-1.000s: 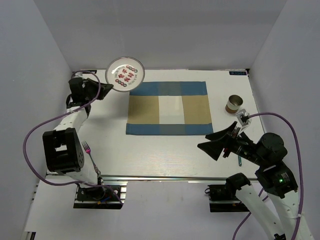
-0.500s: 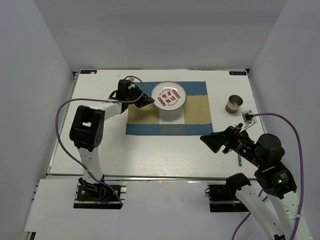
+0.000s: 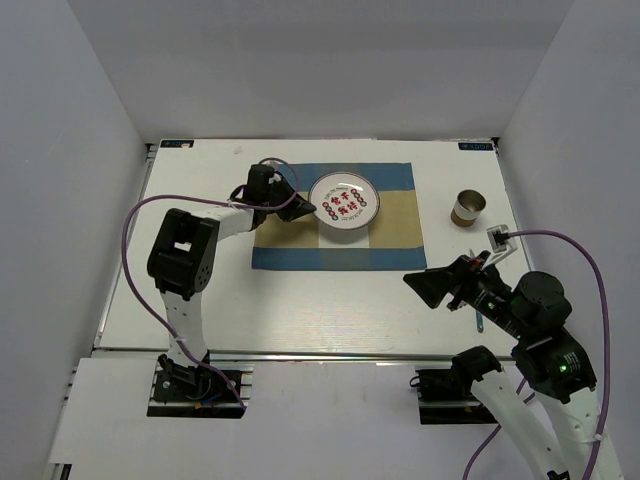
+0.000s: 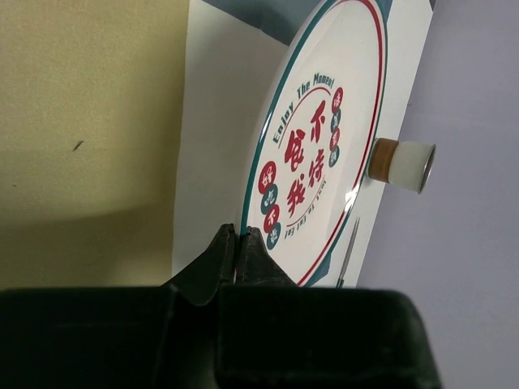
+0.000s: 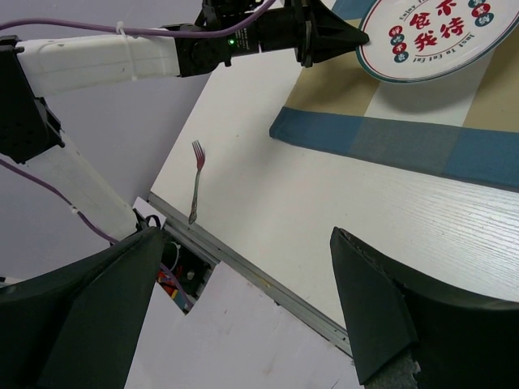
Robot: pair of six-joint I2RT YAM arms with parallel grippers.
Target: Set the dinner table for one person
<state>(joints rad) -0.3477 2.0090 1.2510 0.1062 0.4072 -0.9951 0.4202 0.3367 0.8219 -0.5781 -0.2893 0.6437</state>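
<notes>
Left hand (image 4: pixel 239 243) pinches the plate (image 3: pixel 343 203) by its rim over the placemat (image 3: pixel 300 258); right hand (image 5: pixel 245 239) spread; cup (image 3: pixel 467 208) stands on the surface (image 3: pixel 330 310).

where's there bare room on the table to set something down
Free: the dinner table strip between the placemat and the aluminium rail, and the far strip behind the mat. Also the mat's right end, between plate and cup. Crowded: the mat's left part under the left gripper pinching the plate, and the near right corner under the open right gripper.
</notes>
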